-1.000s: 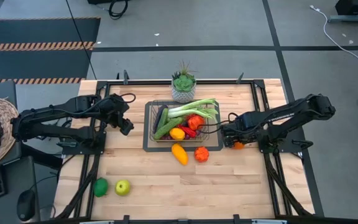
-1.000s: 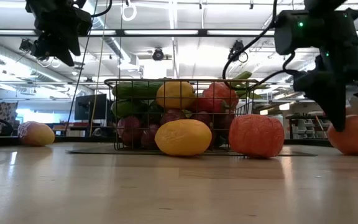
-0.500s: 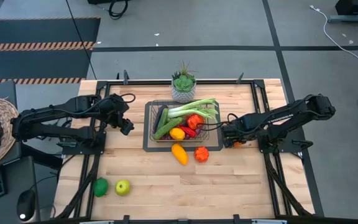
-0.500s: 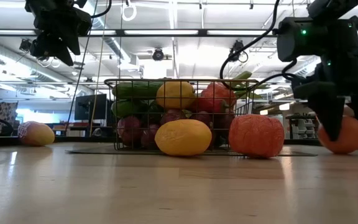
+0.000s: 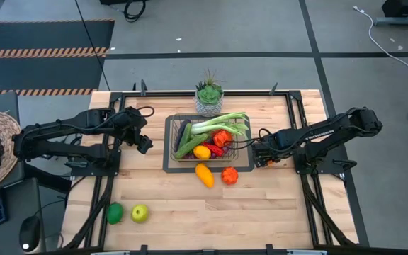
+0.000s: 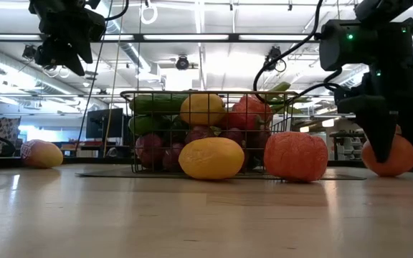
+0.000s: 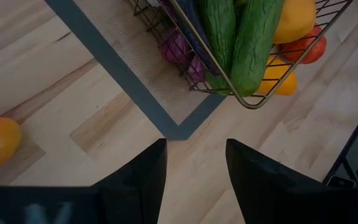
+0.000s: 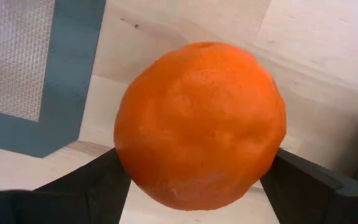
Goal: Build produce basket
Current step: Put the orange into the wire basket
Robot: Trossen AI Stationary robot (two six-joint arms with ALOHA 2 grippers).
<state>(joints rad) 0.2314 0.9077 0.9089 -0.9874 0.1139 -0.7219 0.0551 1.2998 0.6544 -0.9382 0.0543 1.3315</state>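
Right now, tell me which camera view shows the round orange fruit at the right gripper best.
The right wrist view: the round orange fruit fills it, between the right gripper's fingers. The low view shows it partly behind a finger; the high view barely shows it; the left wrist view, not at all.

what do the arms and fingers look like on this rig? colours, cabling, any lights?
Both arms are dark, near-black jointed links mounted on black frames at the table's side edges. Loose black cables loop off the left arm and the right arm. Each gripper carries two flat, dark, tapered fingers. The right gripper has a boxy black body with a small green light. No printed markings are legible.
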